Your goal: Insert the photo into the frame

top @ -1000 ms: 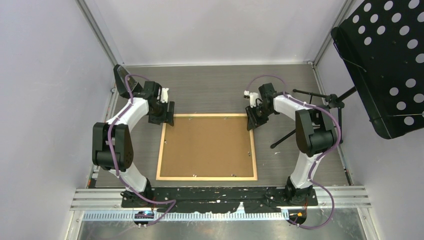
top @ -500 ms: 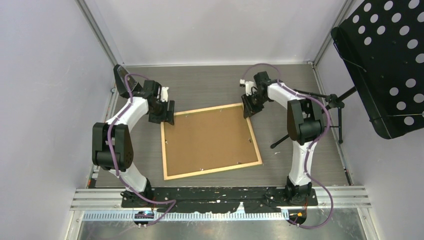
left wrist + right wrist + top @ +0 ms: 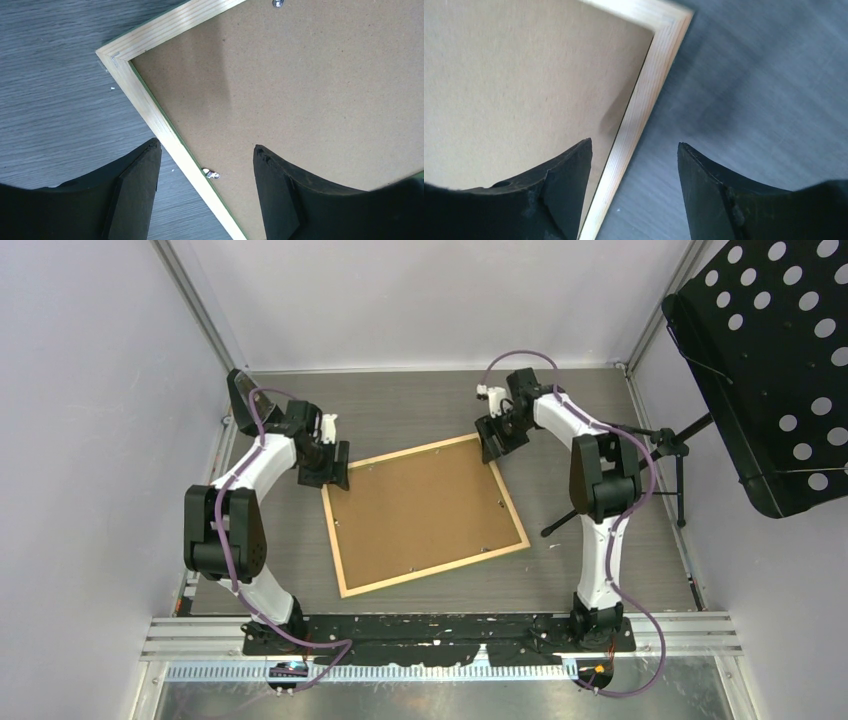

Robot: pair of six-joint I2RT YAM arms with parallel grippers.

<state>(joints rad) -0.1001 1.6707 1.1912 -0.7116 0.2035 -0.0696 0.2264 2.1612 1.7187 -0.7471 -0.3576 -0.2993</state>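
Observation:
The frame (image 3: 436,569) lies back-up and skewed on the table, its light wood rail around a brown hardboard backing (image 3: 420,508). The photo is hidden. My left gripper (image 3: 335,465) is open at the far-left corner. In the left wrist view this gripper (image 3: 206,146) straddles the wood rail (image 3: 142,100) just above it, with a small metal tab (image 3: 211,173) between the fingers. My right gripper (image 3: 492,440) is open at the far-right corner. In the right wrist view that gripper (image 3: 634,144) straddles the rail (image 3: 646,95) without pinching it, one finger over the backing (image 3: 524,75).
A black perforated music stand (image 3: 770,370) on a tripod (image 3: 640,435) stands at the right. Grey walls close in the table on three sides. An aluminium rail (image 3: 440,635) carries both arm bases at the near edge.
The frame has turned counter-clockwise, its far-right corner swinging toward the back with my right gripper. That gripper's jaws have opened off the rail. The left arm has not moved.

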